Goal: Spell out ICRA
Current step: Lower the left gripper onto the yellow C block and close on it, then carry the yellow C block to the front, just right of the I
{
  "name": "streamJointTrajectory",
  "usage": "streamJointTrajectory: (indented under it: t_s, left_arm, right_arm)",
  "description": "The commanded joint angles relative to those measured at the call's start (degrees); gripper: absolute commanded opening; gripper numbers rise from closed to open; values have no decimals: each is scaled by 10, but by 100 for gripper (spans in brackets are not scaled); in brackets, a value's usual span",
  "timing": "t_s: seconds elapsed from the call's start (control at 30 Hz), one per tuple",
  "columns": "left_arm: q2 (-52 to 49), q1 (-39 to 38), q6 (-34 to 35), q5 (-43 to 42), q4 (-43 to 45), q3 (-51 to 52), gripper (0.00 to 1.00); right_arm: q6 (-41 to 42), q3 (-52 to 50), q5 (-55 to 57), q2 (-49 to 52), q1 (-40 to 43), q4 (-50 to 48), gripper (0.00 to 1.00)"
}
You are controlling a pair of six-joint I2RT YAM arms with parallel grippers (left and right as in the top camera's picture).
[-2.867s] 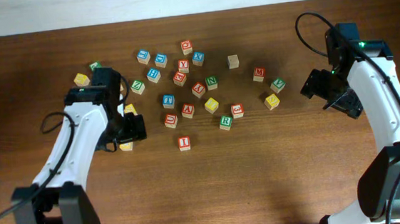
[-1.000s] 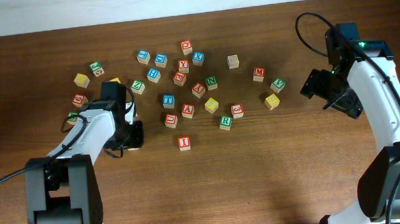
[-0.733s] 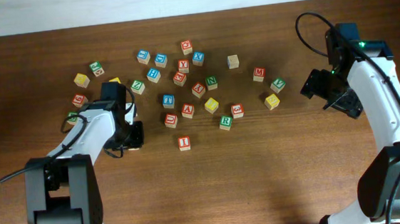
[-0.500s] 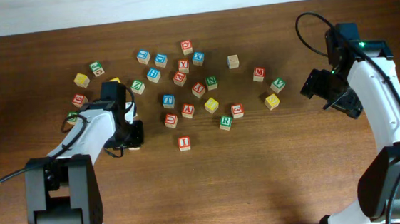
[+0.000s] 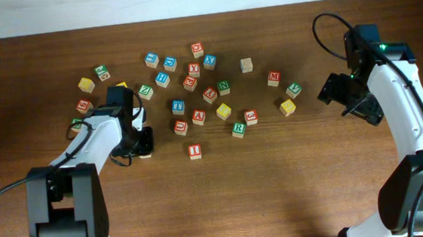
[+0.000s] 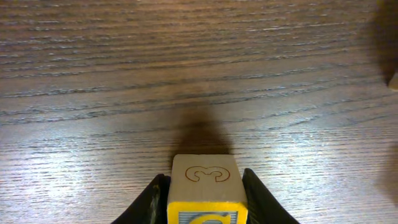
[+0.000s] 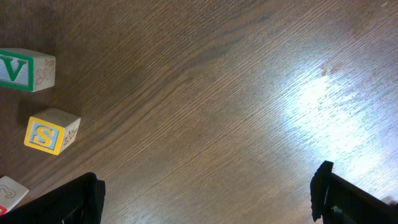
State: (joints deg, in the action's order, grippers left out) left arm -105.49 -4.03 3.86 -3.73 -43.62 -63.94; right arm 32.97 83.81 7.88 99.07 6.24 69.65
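Observation:
The yellow C cube (image 6: 206, 178) rests on the table between my left gripper's (image 6: 204, 198) fingers (image 6: 155, 199), which press on both of its sides. From overhead, the left gripper (image 5: 141, 144) is left of the red I cube (image 5: 194, 151), with the C cube mostly hidden under it. The red A cube (image 5: 198, 117) and green R cube (image 5: 239, 129) lie in the cluster further right. My right gripper (image 5: 344, 102) hovers wide open at the right over bare wood (image 7: 205, 199), holding nothing.
Several other lettered cubes lie scattered across the back of the table (image 5: 277, 189), including a red 3 cube (image 5: 251, 117). A green V cube (image 7: 25, 70) and a yellow S cube (image 7: 51, 131) lie left of the right gripper.
The left arm's elbow has swung toward the back while its gripper stayed at the yellow cube. Its jaws have narrowed onto the cube. The right arm has not moved.

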Motion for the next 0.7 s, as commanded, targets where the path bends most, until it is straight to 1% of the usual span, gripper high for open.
streamJointTrajectory:
  t_s: [0.0,0.07,0.1,0.13,0.17,0.2,0.27,0.3,0.43,0.5,0.67]
  left_arm:
    - [-7,5,-5,-12,2,6,31]
    - [-7,5,-5,-12,3,6,38]
    - [-7,5,-5,-12,4,6,43]
    - [-7,5,-5,-12,4,6,54]
    - [-7,5,-5,-12,4,6,54]
    - [-7,5,-5,-12,5,6,42]
    - [-7,5,-5,-12,5,6,32]
    - [-7,5,-5,-12,5,6,30]
    - [-7,5,-5,-13,5,6,24]
    - [-7,5,-5,-28,0,6,22]
    - [-7,5,-5,-101,-30,-20,24]
  right_arm:
    - [3,9,-1,-1,3,0,98]
    - [3,9,-1,-1,3,0,98]
    - [3,9,-1,-1,3,0,98]
    - [3,9,-1,-1,3,0,98]
    - [3,9,-1,-1,3,0,98]
    - [3,9,-2,-1,3,0,98]
    - [3,9,-1,-1,3,0,98]
    - [3,9,-1,-1,3,0,98]
    - [3,9,-1,-1,3,0,98]
    - [3,9,-1,-1,3,0,98]
    - [3,9,-1,-1,3,0,98]
